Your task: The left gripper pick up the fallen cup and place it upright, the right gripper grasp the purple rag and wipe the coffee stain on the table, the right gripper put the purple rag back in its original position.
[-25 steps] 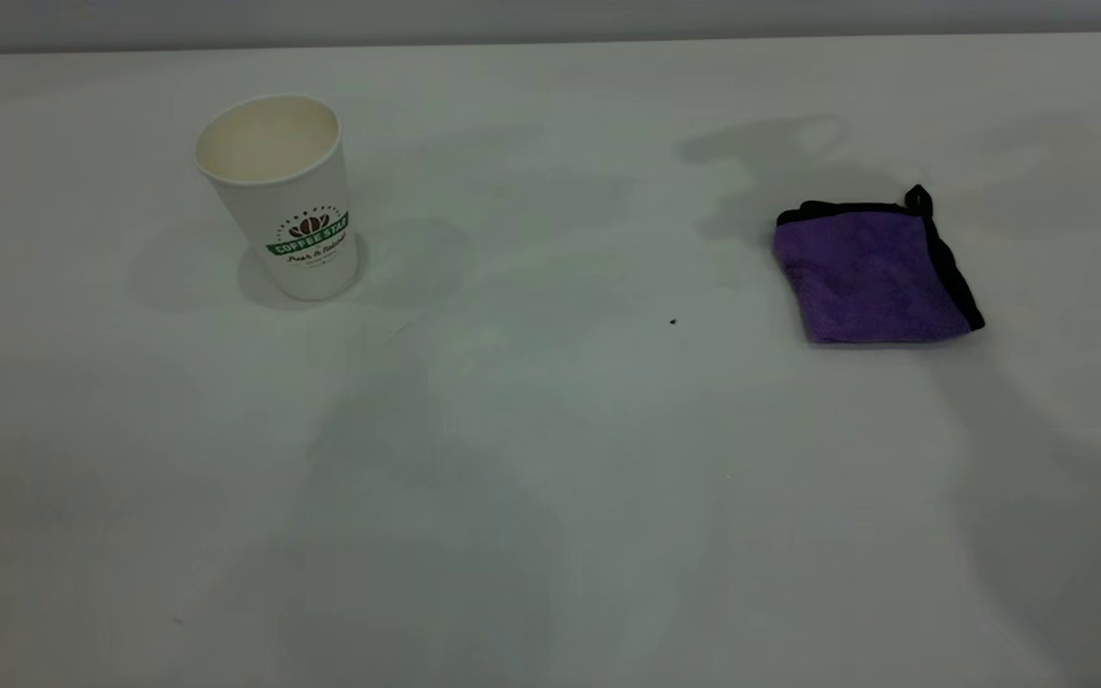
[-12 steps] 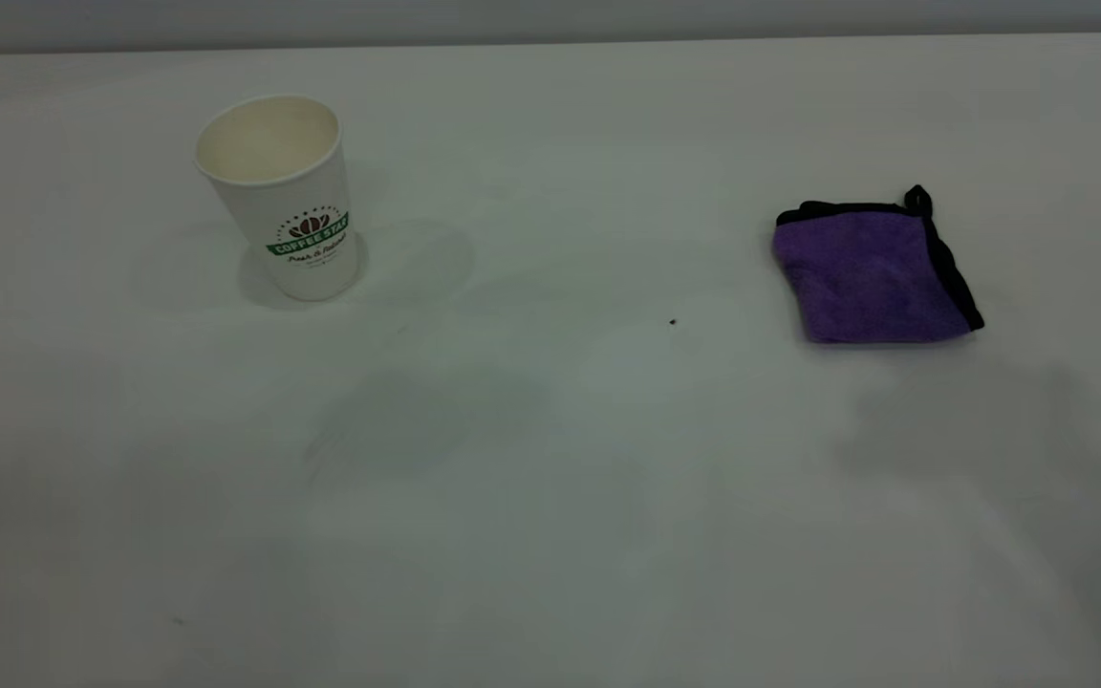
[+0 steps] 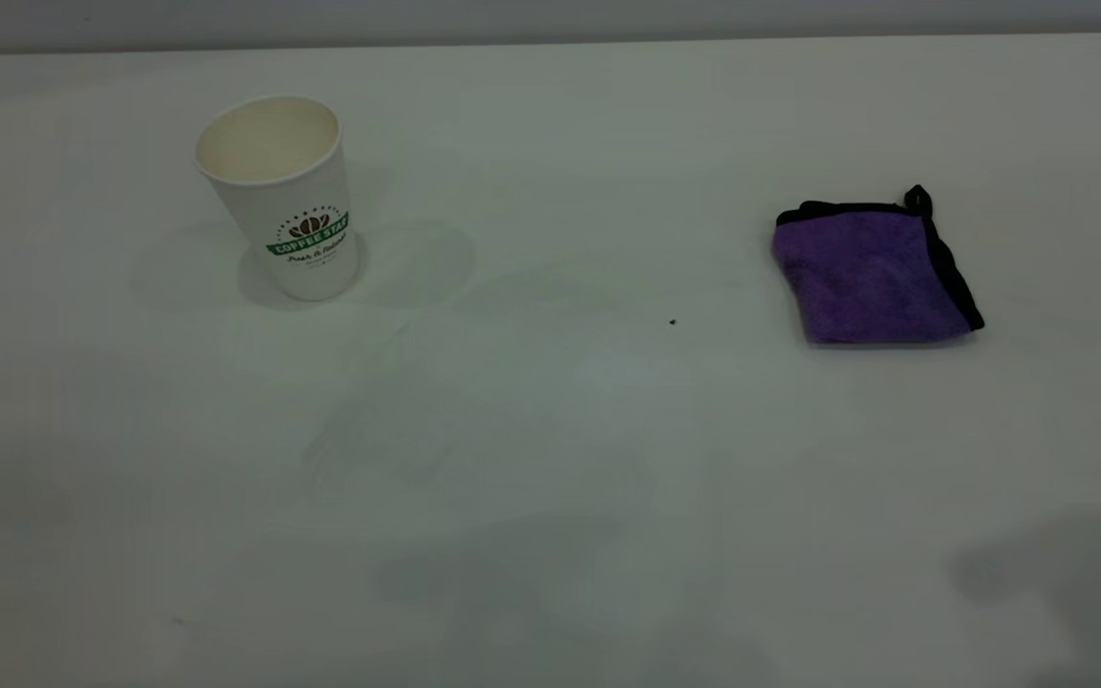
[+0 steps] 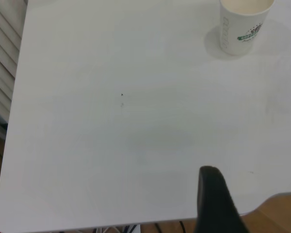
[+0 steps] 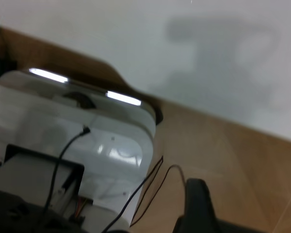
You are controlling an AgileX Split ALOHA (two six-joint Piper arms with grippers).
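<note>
The white cup [image 3: 278,196] stands upright at the back left of the table [image 3: 550,430], mouth up and logo facing the camera. The left wrist view also holds the cup [image 4: 242,26], far from my left gripper [image 4: 214,199], which hangs near the table's edge. The folded purple rag [image 3: 871,272] lies flat at the right, with nothing touching it. No coffee stain shows on the table. My right gripper [image 5: 199,206] is off the table, over the wooden floor. Neither gripper appears in the exterior view.
A tiny dark speck [image 3: 673,322] sits between cup and rag. Faint arm shadows lie along the table's front edge. Under the right wrist camera are a white equipment box [image 5: 87,141] with cables and the table's edge [image 5: 136,94].
The arm shadows have slid from beside the rag and the table's middle toward the front edge. Cup and rag have not moved.
</note>
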